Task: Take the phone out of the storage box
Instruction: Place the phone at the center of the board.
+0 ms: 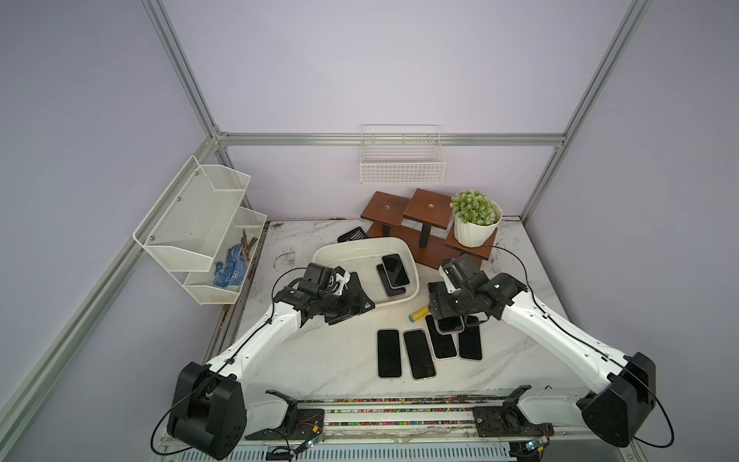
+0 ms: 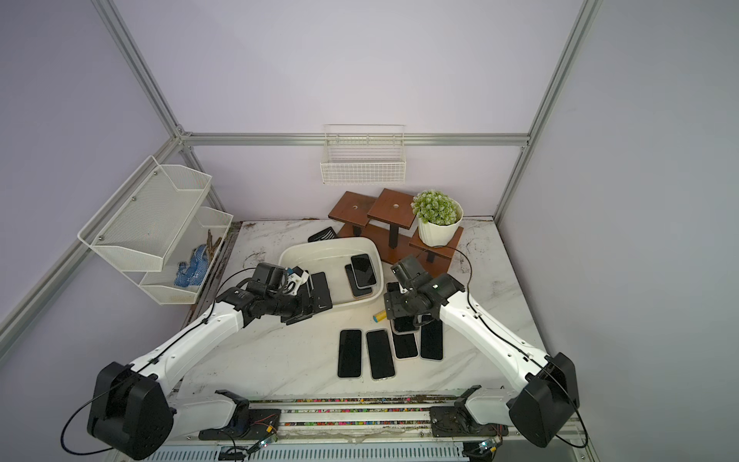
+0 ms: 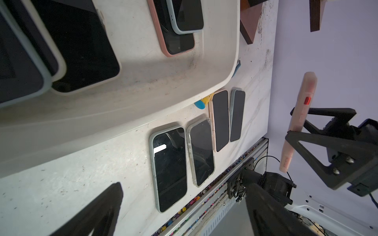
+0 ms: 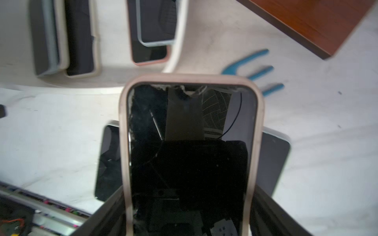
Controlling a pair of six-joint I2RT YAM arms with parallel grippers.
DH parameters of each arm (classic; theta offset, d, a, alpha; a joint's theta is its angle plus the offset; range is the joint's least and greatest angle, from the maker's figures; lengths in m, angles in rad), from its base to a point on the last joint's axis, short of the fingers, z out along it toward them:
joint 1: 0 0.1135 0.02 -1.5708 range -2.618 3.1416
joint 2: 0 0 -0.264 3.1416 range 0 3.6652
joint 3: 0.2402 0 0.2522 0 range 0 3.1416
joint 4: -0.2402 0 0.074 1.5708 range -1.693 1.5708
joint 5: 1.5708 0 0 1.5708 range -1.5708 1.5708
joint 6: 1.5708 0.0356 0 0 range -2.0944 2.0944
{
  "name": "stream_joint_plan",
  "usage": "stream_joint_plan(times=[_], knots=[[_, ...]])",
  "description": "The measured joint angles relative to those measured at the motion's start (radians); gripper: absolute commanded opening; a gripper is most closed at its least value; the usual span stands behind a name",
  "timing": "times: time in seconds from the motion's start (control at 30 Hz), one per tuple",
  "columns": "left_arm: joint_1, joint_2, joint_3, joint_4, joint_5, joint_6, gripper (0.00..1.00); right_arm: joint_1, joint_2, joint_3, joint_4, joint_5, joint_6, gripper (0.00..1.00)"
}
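Marble tabletop point(image 1: 320, 360) bears storage box point(image 1: 360, 241); right end effector point(image 3: 295, 122) grips phone point(image 4: 190, 153).

Wire basket point(image 1: 402, 166): look to 12 o'clock; it hangs white on the back wall's rail, and you can see right through it.
Mesh rack point(image 1: 200, 228): at your 9 o'clock, tiered, fixed to the side frame.
Blue glove point(image 1: 228, 270): lies in a lower tier of that rack, with brown twigs point(image 1: 248, 245) beside it.
Wooden stand point(image 1: 426, 212): at 1 o'clock you have stepped brown platforms.
Potted plant point(image 1: 476, 218): green, in a white ribbed pot on the stand's low shelf.
Yellow-handled hand fork: near the marble table's point(image 1: 320, 360) centre, toward 3 o'clock, lying flat.
Black ridged piece point(image 1: 352, 234): at 12 o'clock, flat, left of the stand.
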Motion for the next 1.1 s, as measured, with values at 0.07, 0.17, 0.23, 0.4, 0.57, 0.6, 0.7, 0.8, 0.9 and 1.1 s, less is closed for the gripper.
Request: stream_joint_plan(times=[0.07, 0.17, 0.23, 0.4, 0.57, 0.6, 0.7, 0.8, 0.9, 1.1], knots=[[-0.025, 0.041, 0.007, 0.011, 0.007, 0.001, 0.97, -0.043, -0.04, -0.064, -0.023, 0.04, 0.01, 0.55], [-0.039, 0.078, 0.025, 0.016, 0.015, 0.002, 0.97, -0.119, -0.048, -0.129, -0.041, 0.075, 0.024, 0.55], [-0.04, 0.087, 0.04, 0.016, 0.016, 0.005, 0.97, -0.169, -0.031, -0.153, -0.054, 0.098, 0.038, 0.56], [-0.04, 0.088, 0.085, 0.011, 0.015, 0.028, 0.97, -0.277, 0.086, -0.148, -0.072, 0.147, 0.061, 0.55], [-0.04, 0.087, 0.098, -0.002, 0.012, 0.052, 0.98, -0.383, 0.2, -0.118, -0.078, 0.156, 0.063, 0.56], [-0.04, 0.087, 0.098, -0.008, 0.012, 0.055, 0.98, -0.404, 0.22, -0.105, -0.079, 0.155, 0.06, 0.56], [-0.04, 0.086, 0.098, -0.017, 0.009, 0.057, 0.98, -0.443, 0.282, -0.047, -0.081, 0.163, 0.042, 0.56], [-0.04, 0.086, 0.098, -0.022, 0.008, 0.058, 0.98, -0.463, 0.372, 0.033, -0.074, 0.177, 0.008, 0.57], [-0.04, 0.083, 0.098, -0.029, 0.004, 0.058, 0.98, -0.47, 0.461, 0.092, -0.063, 0.202, -0.051, 0.57], [-0.04, 0.061, 0.098, -0.042, -0.014, 0.058, 0.98, -0.473, 0.586, 0.122, -0.043, 0.283, -0.175, 0.56]])
